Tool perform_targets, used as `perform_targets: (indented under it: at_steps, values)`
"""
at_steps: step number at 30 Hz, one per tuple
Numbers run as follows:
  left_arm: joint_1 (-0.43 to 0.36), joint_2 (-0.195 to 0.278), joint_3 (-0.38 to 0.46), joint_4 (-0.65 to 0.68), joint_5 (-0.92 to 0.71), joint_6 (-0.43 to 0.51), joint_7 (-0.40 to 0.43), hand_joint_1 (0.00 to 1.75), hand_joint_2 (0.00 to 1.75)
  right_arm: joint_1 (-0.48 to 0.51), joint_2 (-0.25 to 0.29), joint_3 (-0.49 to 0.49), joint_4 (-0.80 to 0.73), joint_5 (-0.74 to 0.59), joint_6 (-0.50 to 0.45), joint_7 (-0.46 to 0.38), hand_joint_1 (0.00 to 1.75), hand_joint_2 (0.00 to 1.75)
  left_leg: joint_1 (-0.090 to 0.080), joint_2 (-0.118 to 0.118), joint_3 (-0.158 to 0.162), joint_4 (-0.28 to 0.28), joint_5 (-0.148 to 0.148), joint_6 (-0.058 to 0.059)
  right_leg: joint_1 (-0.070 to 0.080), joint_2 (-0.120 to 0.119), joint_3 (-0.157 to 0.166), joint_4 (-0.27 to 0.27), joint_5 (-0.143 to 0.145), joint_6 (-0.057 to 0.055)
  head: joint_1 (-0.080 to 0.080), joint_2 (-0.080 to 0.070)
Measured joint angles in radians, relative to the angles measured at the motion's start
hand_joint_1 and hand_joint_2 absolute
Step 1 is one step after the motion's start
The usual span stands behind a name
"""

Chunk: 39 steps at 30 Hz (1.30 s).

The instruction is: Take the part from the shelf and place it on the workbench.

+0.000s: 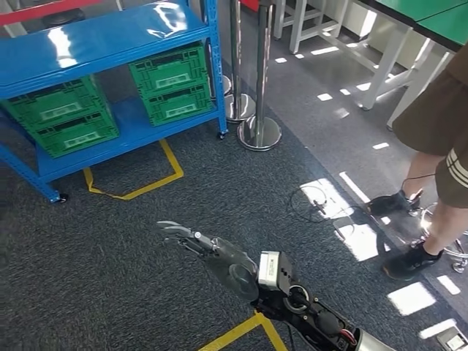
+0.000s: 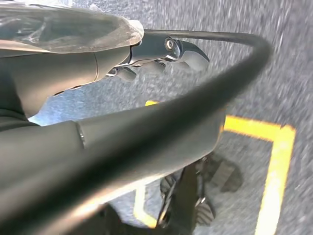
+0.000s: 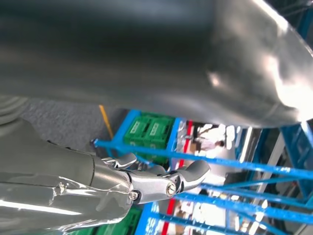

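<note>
Part: cannot tell where it is; the green crates (image 1: 165, 82) on the blue shelf (image 1: 104, 33) sit with their contents out of sight, and neither hand carries anything.
Right hand (image 1: 182, 235): stretched out flat over the dark carpet (image 1: 110, 263) in the head view, fingers extended forward and close together, holding nothing and touching nothing. In the right wrist view the same hand (image 3: 155, 178) has its fingers nearly straight, with the shelf and crates beyond them.
Left hand (image 2: 162, 51): seen in the left wrist view, fingers extended and only slightly curved, nothing between them; it hangs above the carpet and a yellow floor marking (image 2: 273, 147).
Shelf: blue metal frame on casters, up-left in the head view, well apart from the right hand; four green crates on its lower level, two stacked to the left (image 1: 61, 117) and two to the right.
Floor: yellow tape outline (image 1: 138, 186) just in front of the shelf, another yellow corner (image 1: 248, 329) beside the right forearm.
Stanchions: two chrome posts with round bases (image 1: 258, 131) just right of the shelf.
Person: legs in dark shoes (image 1: 411, 259) at the right edge, standing near green-topped white tables (image 1: 442, 22).
</note>
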Motion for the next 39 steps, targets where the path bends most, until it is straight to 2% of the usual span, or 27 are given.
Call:
perform_targets:
  at_steps: [1,2,4,6,8,9,10,11,12,13,15,17,19,21,22,24,25,26,27,28,30,31,32,34,36,37,39]
  values:
    - [-0.001,0.000,0.000,0.000,0.001,0.001,0.000,0.00,0.00,0.000,0.000,0.000,-0.001,0.000,0.000,0.000,0.00,0.00,0.000,-0.010,-0.005,0.005,-0.001,-0.006,-0.001,0.015,0.015,-0.033,0.007,-0.003,0.000,0.000]
    - [-0.001,0.002,0.000,0.000,0.002,0.001,0.000,0.00,0.00,0.000,-0.001,0.000,-0.001,-0.001,-0.001,0.001,0.00,0.00,0.001,-0.019,-0.011,0.007,0.000,-0.012,0.000,0.022,0.021,-0.042,0.001,-0.007,-0.001,0.000]
    - [0.003,0.006,0.000,0.000,0.006,0.002,0.000,0.00,0.00,0.000,-0.001,0.000,-0.003,-0.004,0.000,0.000,0.00,0.00,0.005,-0.029,-0.019,0.006,0.004,-0.024,0.002,0.007,0.027,-0.049,0.004,-0.019,-0.002,0.000]
    - [0.006,0.008,0.000,0.000,0.010,0.002,0.002,0.00,0.00,-0.001,-0.001,-0.001,-0.004,-0.006,0.004,-0.003,0.00,0.00,0.003,0.006,-0.037,0.041,-0.015,-0.033,-0.001,-0.014,0.034,-0.058,0.008,-0.030,-0.010,0.000]
    - [0.003,0.007,0.000,0.000,0.012,0.002,0.005,0.00,0.00,0.000,-0.001,-0.003,-0.004,-0.006,0.011,-0.005,0.00,0.00,0.002,0.055,-0.096,0.153,-0.065,-0.041,0.000,-0.038,0.037,-0.062,0.008,-0.037,-0.020,0.000]
    - [0.002,0.006,0.000,0.000,0.014,0.002,0.006,0.00,0.00,0.000,-0.001,-0.004,-0.003,-0.006,0.014,-0.006,0.00,0.00,0.004,0.066,-0.133,0.220,-0.089,-0.044,0.001,-0.051,0.037,-0.062,0.007,-0.039,-0.022,0.000]
    - [0.002,0.005,0.000,0.000,0.014,0.002,0.006,0.00,0.00,0.000,-0.001,-0.005,-0.003,-0.006,0.016,-0.007,0.00,0.00,0.006,0.071,-0.163,0.270,-0.101,-0.046,0.002,-0.063,0.037,-0.062,0.006,-0.040,-0.022,0.000]
    - [0.003,0.004,0.000,0.000,0.015,0.003,0.007,0.00,0.00,0.000,-0.001,-0.007,-0.002,-0.006,0.017,-0.007,0.00,0.00,0.008,0.075,-0.175,0.286,-0.095,-0.047,0.002,-0.074,0.038,-0.062,0.004,-0.040,-0.022,0.000]
    - [0.004,0.003,0.000,0.000,0.014,0.005,0.007,0.00,0.00,0.000,-0.001,-0.008,-0.002,-0.006,0.018,-0.007,0.00,0.00,0.010,0.079,-0.166,0.263,-0.072,-0.048,0.001,-0.084,0.039,-0.062,0.002,-0.039,-0.022,0.000]
    - [0.006,0.004,0.000,0.000,0.012,0.010,0.006,0.00,0.00,0.000,-0.001,-0.008,-0.002,-0.005,0.018,-0.008,0.00,0.00,0.010,0.084,-0.138,0.206,-0.038,-0.047,0.001,-0.092,0.042,-0.062,0.000,-0.038,-0.020,0.000]
    - [0.008,0.005,-0.001,0.001,0.013,0.015,0.007,0.00,0.00,-0.002,0.000,-0.009,-0.002,-0.004,0.021,-0.008,0.00,0.00,0.005,0.115,-0.070,0.070,0.014,-0.042,0.004,-0.104,0.047,-0.062,-0.005,-0.031,-0.021,0.000]
    - [0.006,0.007,-0.001,0.000,0.017,0.014,0.009,0.00,0.00,-0.003,0.001,-0.011,-0.003,-0.005,0.025,-0.009,0.00,0.00,-0.006,0.130,-0.041,0.011,0.021,-0.027,0.007,-0.114,0.051,-0.063,-0.011,-0.021,-0.018,0.000]
    - [0.003,0.010,-0.001,0.000,0.019,0.014,0.010,0.00,0.00,-0.004,0.001,-0.013,-0.003,-0.009,0.029,-0.010,0.00,0.00,-0.010,0.113,-0.039,0.006,0.020,-0.010,0.007,-0.125,0.056,-0.067,-0.016,-0.009,-0.014,0.000]
    - [0.003,0.010,-0.001,0.000,0.021,0.015,0.011,0.00,0.00,-0.005,0.001,-0.014,-0.002,-0.012,0.030,-0.011,0.00,0.00,-0.006,0.097,-0.029,-0.007,0.023,0.002,0.005,-0.103,0.051,-0.043,-0.038,0.000,-0.010,0.000]
    - [0.003,0.009,-0.001,-0.001,0.022,0.015,0.012,0.00,0.00,-0.005,0.001,-0.015,-0.002,-0.013,0.030,-0.012,0.00,0.00,-0.003,0.091,-0.023,-0.012,0.024,0.008,0.005,-0.084,0.034,-0.001,-0.063,0.001,-0.007,0.000]
    - [0.001,0.004,-0.001,-0.001,0.023,0.015,0.013,0.00,0.00,-0.004,0.000,-0.016,0.000,-0.014,0.030,-0.014,0.00,0.00,-0.002,0.074,-0.020,-0.014,0.023,0.016,0.007,-0.054,-0.031,0.137,-0.128,0.000,-0.002,0.000]
    - [-0.001,0.002,-0.001,-0.001,0.023,0.015,0.013,0.00,0.00,-0.002,0.000,-0.017,0.001,-0.015,0.029,-0.013,0.00,0.00,-0.003,0.064,-0.019,-0.013,0.022,0.017,0.008,-0.049,-0.063,0.200,-0.149,0.000,0.000,0.000]
    - [-0.002,0.001,-0.001,-0.001,0.022,0.015,0.013,0.00,0.00,-0.001,-0.001,-0.017,0.003,-0.016,0.028,-0.013,0.00,0.00,-0.002,0.053,-0.018,-0.013,0.021,0.018,0.008,-0.046,-0.084,0.233,-0.152,0.000,0.001,0.000]
    - [-0.002,-0.001,-0.001,-0.001,0.021,0.015,0.013,0.00,0.00,0.000,-0.001,-0.018,0.004,-0.016,0.027,-0.013,0.00,0.00,-0.002,0.044,-0.015,-0.012,0.019,0.017,0.007,-0.046,-0.085,0.226,-0.133,0.001,0.002,0.000]
    - [-0.001,-0.002,-0.001,-0.001,0.019,0.014,0.013,0.00,0.00,0.000,-0.001,-0.019,0.004,-0.017,0.026,-0.014,0.00,0.00,0.000,0.035,-0.012,-0.011,0.017,0.015,0.006,-0.045,-0.067,0.178,-0.095,0.002,0.003,0.000]
    - [0.000,-0.003,-0.001,-0.001,0.017,0.013,0.011,0.00,0.00,0.000,-0.001,-0.022,0.004,-0.023,0.030,-0.018,0.00,0.00,0.001,0.019,-0.011,0.001,0.008,0.004,0.001,-0.030,-0.015,0.040,-0.018,0.004,0.009,0.000]
    - [0.001,-0.001,-0.001,-0.001,0.016,0.012,0.010,0.00,0.00,0.000,-0.002,-0.023,0.004,-0.027,0.033,-0.019,0.00,0.00,0.000,0.012,-0.015,0.008,0.005,-0.002,-0.001,-0.021,0.005,-0.009,0.001,0.002,0.010,0.000]
    - [0.001,0.001,-0.001,-0.001,0.015,0.012,0.008,0.00,0.00,0.001,-0.002,-0.025,0.004,-0.030,0.035,-0.021,0.00,0.00,-0.001,0.007,-0.021,0.013,0.004,-0.009,-0.001,-0.013,0.014,-0.033,0.005,-0.002,0.009,0.000]
    - [0.005,0.005,-0.001,-0.001,0.014,0.012,0.007,0.00,0.00,0.002,-0.002,-0.027,0.005,-0.034,0.038,-0.021,0.00,0.00,0.000,0.002,-0.028,0.013,0.007,-0.020,0.002,-0.010,0.017,-0.039,0.002,-0.014,0.005,0.000]
    - [0.006,0.008,-0.001,-0.001,0.014,0.012,0.007,0.00,0.00,0.001,-0.002,-0.028,0.005,-0.035,0.038,-0.022,0.00,0.00,0.000,0.022,-0.036,0.033,-0.006,-0.030,0.000,-0.016,0.022,-0.048,0.007,-0.025,-0.003,0.000]
    - [0.005,0.010,-0.001,-0.001,0.014,0.012,0.007,0.00,0.00,0.000,-0.002,-0.029,0.005,-0.035,0.038,-0.022,0.00,0.00,0.000,0.038,-0.053,0.070,-0.026,-0.034,-0.002,-0.022,0.026,-0.053,0.009,-0.030,-0.008,0.000]
    - [0.001,0.009,-0.001,-0.001,0.014,0.012,0.007,0.00,0.00,0.001,-0.002,-0.031,0.005,-0.035,0.040,-0.022,0.00,0.00,0.002,0.068,-0.120,0.200,-0.085,-0.042,-0.002,-0.034,0.028,-0.056,0.010,-0.035,-0.017,0.000]
